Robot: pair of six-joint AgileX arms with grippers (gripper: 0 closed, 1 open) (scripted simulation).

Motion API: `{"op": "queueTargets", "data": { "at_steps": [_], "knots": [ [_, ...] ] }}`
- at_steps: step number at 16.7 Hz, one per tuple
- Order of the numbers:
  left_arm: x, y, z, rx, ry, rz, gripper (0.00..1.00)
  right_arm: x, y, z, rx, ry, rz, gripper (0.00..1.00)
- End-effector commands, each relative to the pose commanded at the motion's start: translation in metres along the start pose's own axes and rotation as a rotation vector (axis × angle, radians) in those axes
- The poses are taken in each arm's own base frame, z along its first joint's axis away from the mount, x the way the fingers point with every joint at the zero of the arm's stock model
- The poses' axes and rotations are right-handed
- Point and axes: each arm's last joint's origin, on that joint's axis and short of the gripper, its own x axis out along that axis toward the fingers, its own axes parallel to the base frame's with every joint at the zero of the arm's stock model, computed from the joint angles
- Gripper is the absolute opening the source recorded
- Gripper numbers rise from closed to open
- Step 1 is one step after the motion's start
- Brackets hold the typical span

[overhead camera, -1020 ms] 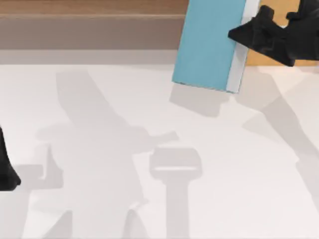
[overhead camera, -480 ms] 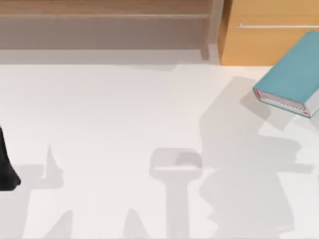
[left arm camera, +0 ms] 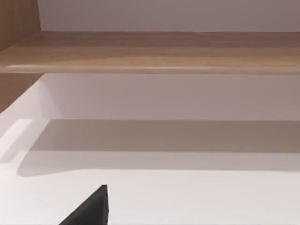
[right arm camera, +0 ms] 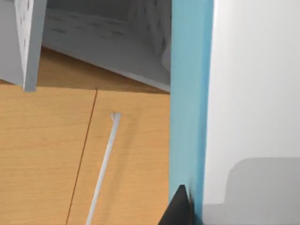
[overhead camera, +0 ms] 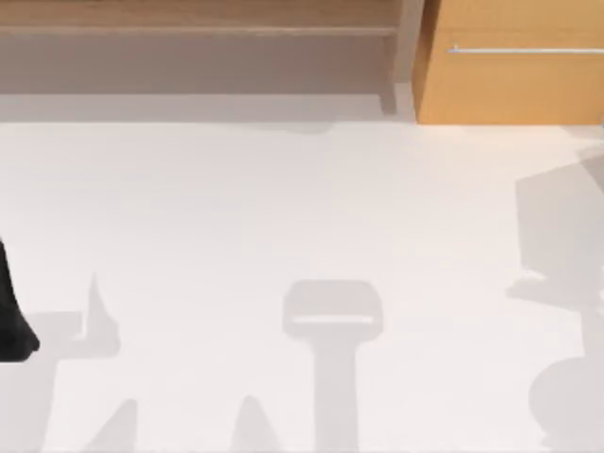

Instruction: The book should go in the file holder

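Right gripper (right arm camera: pixel 180 208): one dark fingertip shows in the right wrist view, pressed against the light blue cover of the book (right arm camera: pixel 187 108). The second finger is out of sight, so a full grasp cannot be confirmed; cannot tell whether the jaws are clenched. The book runs as a long blue band up from the fingertip, in front of a wooden cabinet door (right arm camera: pixel 56 154) with a slim pale bar handle (right arm camera: pixel 104 168). Beyond the door's upper edge sits the grey file holder (right arm camera: pixel 108 44), its perforated walls and base visible; the book's far end overlaps it in this view, but whether it is inside cannot be told.

Left gripper (left arm camera: pixel 91 211): a dark finger tip above the white table (overhead camera: pixel 283 208), facing a wooden shelf (left arm camera: pixel 150 51). Jaw state cannot be told. In the top view the left arm (overhead camera: pixel 11 321) sits at the table's left edge.
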Motion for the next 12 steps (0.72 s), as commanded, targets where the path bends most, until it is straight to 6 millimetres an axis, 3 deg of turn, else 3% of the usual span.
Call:
{"op": "queueTargets", "data": {
  "at_steps": [6,12],
  "knots": [
    [0.000,0.000,0.000,0.000,0.000,0.000,1.00,0.000,-0.013,0.035,0.120,-0.202,0.036,0.00],
    [0.000,0.000,0.000,0.000,0.000,0.000,1.00,0.014,-0.010,0.057,0.194,-0.268,0.101,0.00]
  ]
}}
